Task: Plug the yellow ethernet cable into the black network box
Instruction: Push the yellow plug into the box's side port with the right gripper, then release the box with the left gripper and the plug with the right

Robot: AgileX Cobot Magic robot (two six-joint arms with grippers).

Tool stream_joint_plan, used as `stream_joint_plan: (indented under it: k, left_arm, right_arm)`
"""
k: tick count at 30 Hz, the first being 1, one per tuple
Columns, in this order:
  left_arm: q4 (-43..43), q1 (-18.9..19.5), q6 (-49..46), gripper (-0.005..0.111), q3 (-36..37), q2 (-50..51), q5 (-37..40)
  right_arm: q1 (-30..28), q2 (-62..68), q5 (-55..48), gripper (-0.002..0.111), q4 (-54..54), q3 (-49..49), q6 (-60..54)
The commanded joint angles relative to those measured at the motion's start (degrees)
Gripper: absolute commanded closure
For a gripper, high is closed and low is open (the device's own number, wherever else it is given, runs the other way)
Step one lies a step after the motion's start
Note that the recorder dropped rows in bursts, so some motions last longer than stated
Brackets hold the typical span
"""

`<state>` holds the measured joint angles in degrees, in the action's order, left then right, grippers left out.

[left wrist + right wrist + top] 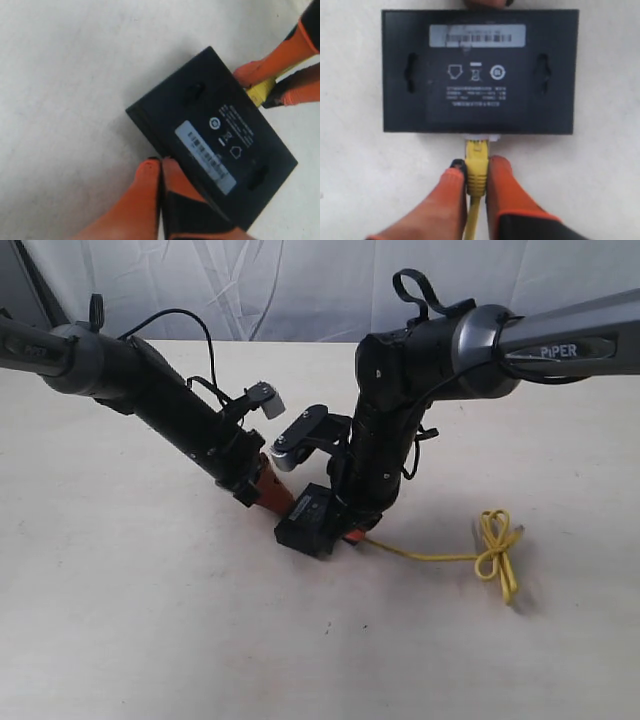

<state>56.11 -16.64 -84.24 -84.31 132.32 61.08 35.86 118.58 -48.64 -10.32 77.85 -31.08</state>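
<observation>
The right claw is pinched narrow on the thin, bright yellow ethernet cable. Its two orange fingers clamp the moulded yellow boot just behind the clear plastic plug. Gripping that close to the tip makes sense, since the cord is limp and only a short, stiff stub ahead of the fingertips can be aimed and pushed.

Directly ahead of those fingertips is the small, flat, matte-black network box. It rests on the pale table with its white barcode label facing up. The plug meets the middle of the box's near long side, where a port evidently sits. A sliver of plug shows outside the housing, so whether it has latched cannot be told.

On the far side of the box from the right claw, the left claw has its orange fingers pressed together with nothing between them. Their tips are butted against the opposite long edge. That reads as a backstop — the box looks light and would likely slide away under the push otherwise.

Behind the right claw the cord trails across the table to a small looped bundle. The bundle is well apart and slack, so it should not drag on the insertion.
</observation>
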Motion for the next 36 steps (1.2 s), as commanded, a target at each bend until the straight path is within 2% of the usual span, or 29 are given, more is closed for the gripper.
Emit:
stream_joint_plan:
  k: [1,12,17,25,36]
  left_arm:
    - [3.3,-1.2,-0.7,0.107,0.3,-0.6,7.9]
    - [3.8,-1.2,-1.9,0.107,0.3,-0.6,8.9]
    - [0.8,-0.7,-0.9,0.107,0.3,-0.6,7.2]
    - [-3.7,1.5,3.5,0.107,0.3,-0.7,4.6]
    - [-6.3,6.8,13.7,0.107,0.2,-5.2,3.0]
  right_arm:
    - [0.2,0.6,6.3,0.109,-1.1,1.9,-0.5]
    - [0.2,1.9,6.2,0.109,0.2,1.9,-0.6]
    - [0.2,1.4,4.3,0.109,2.6,1.9,-0.6]
    - [0.2,0.7,3.9,0.109,4.0,1.9,-4.1]
    - [0.2,1.8,7.3,0.109,4.5,1.9,-6.7]
